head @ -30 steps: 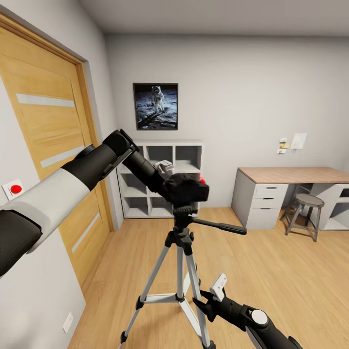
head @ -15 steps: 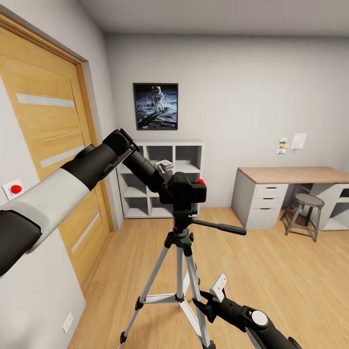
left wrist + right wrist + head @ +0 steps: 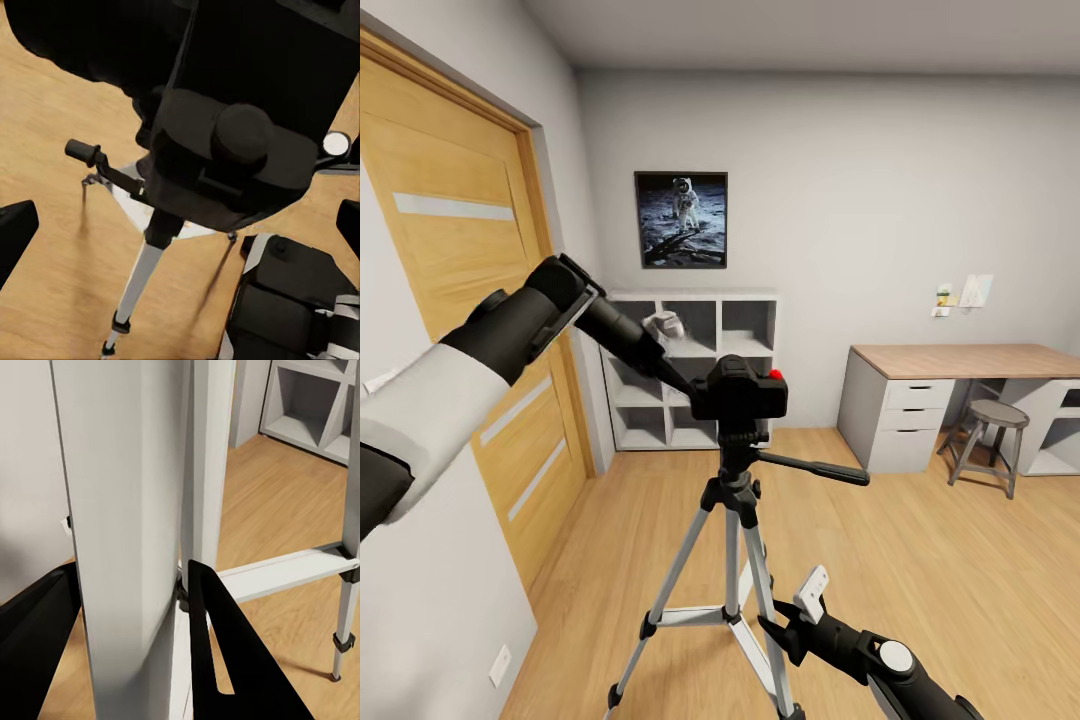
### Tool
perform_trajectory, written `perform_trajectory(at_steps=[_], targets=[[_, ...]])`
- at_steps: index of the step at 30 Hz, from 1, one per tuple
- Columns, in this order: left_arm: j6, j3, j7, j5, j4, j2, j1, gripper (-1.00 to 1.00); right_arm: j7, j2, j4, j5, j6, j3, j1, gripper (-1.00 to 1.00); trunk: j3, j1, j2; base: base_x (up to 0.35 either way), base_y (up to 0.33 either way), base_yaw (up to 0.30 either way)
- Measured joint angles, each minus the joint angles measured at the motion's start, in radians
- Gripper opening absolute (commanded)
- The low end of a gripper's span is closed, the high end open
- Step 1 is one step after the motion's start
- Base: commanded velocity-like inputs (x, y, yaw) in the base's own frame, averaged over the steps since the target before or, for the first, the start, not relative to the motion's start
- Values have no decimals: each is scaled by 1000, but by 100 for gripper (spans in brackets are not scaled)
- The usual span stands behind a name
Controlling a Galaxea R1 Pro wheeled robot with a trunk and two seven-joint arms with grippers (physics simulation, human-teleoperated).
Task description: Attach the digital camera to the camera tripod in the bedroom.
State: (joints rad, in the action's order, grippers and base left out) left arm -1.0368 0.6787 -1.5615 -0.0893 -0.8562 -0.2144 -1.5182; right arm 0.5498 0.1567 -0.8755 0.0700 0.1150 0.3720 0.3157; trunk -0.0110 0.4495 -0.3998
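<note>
Left arm has backed off since a second ago: the left pincer point(image 3: 663, 325) was right on the digital camera point(image 3: 740, 391) and now sits just to the left of it, toward the door, with the jaws looking spread and nothing between them (it's blurry in the head view, so that's my read). So the camera is just to the right of that pincer, perched upright on the head of the camera tripod point(image 3: 732, 520), red button up, wide side across, pan handle point(image 3: 810, 467) sticking out sideways. From the left wrist view you look straight down on the camera point(image 3: 225, 161) with the pincer's fingertips point(image 3: 15, 232) wide on either side, clear of it. The right pincer point(image 3: 127, 607) is low down, clenched around a tripod leg point(image 3: 124, 532). I'd say it's basically mounted; if anything needs a nudge, the left arm is the nearer one.
</note>
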Motion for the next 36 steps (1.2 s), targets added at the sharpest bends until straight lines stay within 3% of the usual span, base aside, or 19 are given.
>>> perform_trajectory(at_steps=[1, 5, 13, 15, 20, 24, 29, 31, 33, 34, 35, 36], targets=[[0, -28, 0, 0, 0, -18, 0, 100, 0, 0, 0, 0, 0, 0, 0, -100, 0, 0, 0, 0, 0, 0], [0, -86, 0, 0, 1, -78, 0, 100, 0, 0, 0, 0, 0, 0, 0, -100, 0, 0, 0, 0, 0, 0], [0, -112, 0, 1, 7, -160, 2, 100, 0, 0, 0, -1, 0, 0, 0, -100, 0, 0, 0, 0, 0, 0], [0, -112, 0, 1, 12, -170, 4, 100, 0, 0, 0, -1, 0, 0, 0, -100, 0, 0, 0, 0, 0, 0], [0, -111, 0, 1, 75, -180, 10, 100, 0, 0, -1, 0, -1, 0, 0, -100, 0, 0, 0, 0, 0, 0], [0, -112, 30, 1, 232, -169, 13, 100, 0, 0, -2, 0, -1, 0, 0, -100, 0, 0, 0, 0, 0, 0], [66, -113, 298, 11, 432, -128, 15, 100, 0, 0, -2, 0, -2, 0, 0, -100, 0, 0, 0, 0, 0, 0], [155, -122, 429, 63, 537, -112, 21, 100, 0, 0, -1, 0, -1, 0, 0, -100, 0, 0, 0, 0, 0, 0], [278, -138, 522, 184, 657, -89, 29, 100, 0, 0, -1, 0, 0, 0, 0, -100, 0, 0, 0, 0, 0, 0], [314, -140, 546, 223, 691, -84, 32, 100, 0, 0, -2, 0, -2, 0, 0, -100, 0, 0, 0, 0, 0, 0], [386, -141, 590, 297, 745, -77, 36, 100, 0, 0, 0, 0, 0, 0, 0, -100, 0, 0, 0, 0, 0, 0], [423, -144, 611, 333, 765, -74, 39, 100, 0, 0, -2, 0, -2, 0, 0, -100, 0, 0, 0, 0, 0, 0]])
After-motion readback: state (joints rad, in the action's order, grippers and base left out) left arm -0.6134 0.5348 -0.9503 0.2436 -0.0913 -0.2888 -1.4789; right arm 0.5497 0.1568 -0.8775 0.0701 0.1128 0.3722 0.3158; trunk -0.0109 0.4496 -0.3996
